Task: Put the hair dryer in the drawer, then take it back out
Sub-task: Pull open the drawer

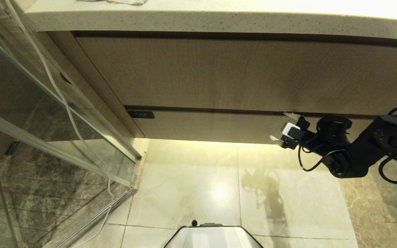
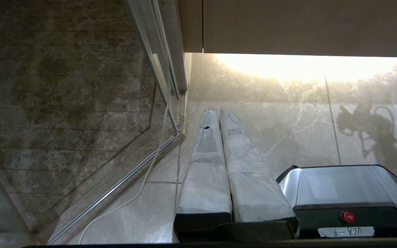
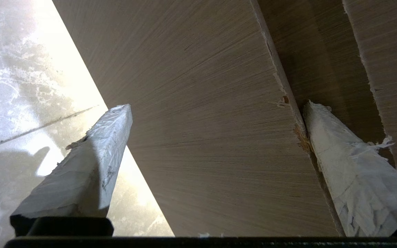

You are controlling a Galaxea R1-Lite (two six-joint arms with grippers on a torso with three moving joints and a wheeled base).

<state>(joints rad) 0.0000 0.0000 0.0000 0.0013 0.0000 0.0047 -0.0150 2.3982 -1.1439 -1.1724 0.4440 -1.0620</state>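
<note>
The drawer (image 1: 215, 126) is the narrow beige wood-grain front at the bottom of the vanity, and it is closed. My right gripper (image 1: 280, 126) is open at the drawer's right part. It straddles the front: one white finger (image 3: 343, 165) sits in the dark gap along the drawer's top edge, the other finger (image 3: 91, 155) hangs past its lower edge. The drawer front (image 3: 202, 120) fills the space between the jaws of the right gripper (image 3: 217, 106). My left gripper (image 2: 218, 111) is shut and empty, parked pointing at the floor. The hair dryer is out of view.
A taller wood-grain panel (image 1: 219, 72) sits above the drawer under a speckled stone countertop (image 1: 219, 19). A glass shower screen (image 1: 47, 103) with a white cable (image 1: 68, 112) stands at the left. My base (image 1: 212, 237) is on the tiled floor (image 1: 191, 186).
</note>
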